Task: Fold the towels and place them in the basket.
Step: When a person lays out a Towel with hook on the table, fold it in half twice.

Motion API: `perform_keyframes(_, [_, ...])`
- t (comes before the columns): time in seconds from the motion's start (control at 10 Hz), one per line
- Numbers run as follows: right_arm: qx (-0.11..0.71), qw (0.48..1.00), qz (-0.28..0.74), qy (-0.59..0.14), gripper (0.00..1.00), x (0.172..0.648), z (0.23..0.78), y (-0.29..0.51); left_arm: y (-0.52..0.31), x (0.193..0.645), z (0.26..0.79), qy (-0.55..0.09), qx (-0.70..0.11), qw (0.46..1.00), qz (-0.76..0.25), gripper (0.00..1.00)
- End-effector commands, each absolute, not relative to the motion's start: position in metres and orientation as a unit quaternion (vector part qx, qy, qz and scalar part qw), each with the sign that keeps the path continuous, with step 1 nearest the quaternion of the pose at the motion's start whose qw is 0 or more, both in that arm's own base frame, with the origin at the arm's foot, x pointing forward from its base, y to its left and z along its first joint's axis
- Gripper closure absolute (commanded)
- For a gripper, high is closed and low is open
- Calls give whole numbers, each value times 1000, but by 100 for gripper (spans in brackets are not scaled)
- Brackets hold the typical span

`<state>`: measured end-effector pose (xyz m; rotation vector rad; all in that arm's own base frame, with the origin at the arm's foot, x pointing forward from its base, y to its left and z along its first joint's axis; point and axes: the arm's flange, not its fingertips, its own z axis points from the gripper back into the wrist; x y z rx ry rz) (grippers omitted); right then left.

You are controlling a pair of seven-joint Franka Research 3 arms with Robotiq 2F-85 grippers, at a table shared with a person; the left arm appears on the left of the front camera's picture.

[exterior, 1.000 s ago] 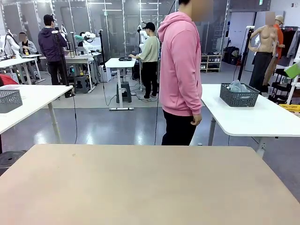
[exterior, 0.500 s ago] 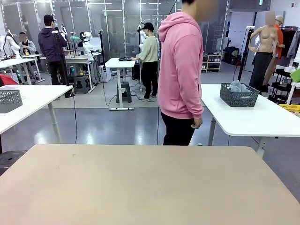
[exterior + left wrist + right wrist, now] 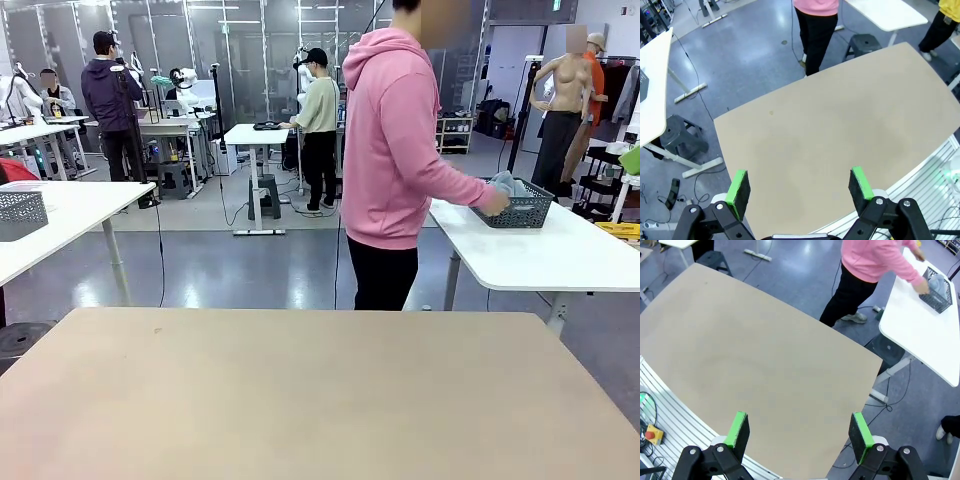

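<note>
The towels (image 3: 505, 184) lie as a pale grey-blue heap in the basket (image 3: 520, 213), rising a little above its rim. Whether the mint green one is among them cannot be told from here. The basket stands on a white table (image 3: 545, 260) at the far right of the front view, well apart from the beige table (image 3: 300, 390) in front of the robot.

A person (image 3: 395, 150) in a pink hoodie and black trousers stands just beyond the far edge of the beige table, turned towards the white table. One arm is stretched out, and the hand (image 3: 493, 203) is at the near left corner of the basket, touching it or the cloth; which of the two is not clear. The right wrist view shows the same reach from above, with the hand at the basket's side.

The left gripper (image 3: 799, 184) hangs high over the beige table with its jaws spread wide and released, the green pads (image 3: 738, 187) well apart over bare tabletop. The right gripper (image 3: 798, 430) also hangs high over the beige table, near one edge, its jaws equally wide and released.

A second mesh basket (image 3: 20, 214) stands on another white table at the far left of the front view.
</note>
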<state>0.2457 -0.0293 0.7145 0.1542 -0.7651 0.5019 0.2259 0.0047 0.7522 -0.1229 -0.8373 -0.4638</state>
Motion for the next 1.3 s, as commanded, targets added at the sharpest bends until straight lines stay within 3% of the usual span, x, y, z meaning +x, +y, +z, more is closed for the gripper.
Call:
perform_keyframes(0.0, [75, 895, 243, -366, 0, 245, 715, -30, 5, 224, 753, -404, -60, 885, -224, 0])
perform_keyframes(1.2, [75, 895, 243, -366, 0, 245, 715, -30, 5, 224, 753, -404, -60, 885, -224, 0])
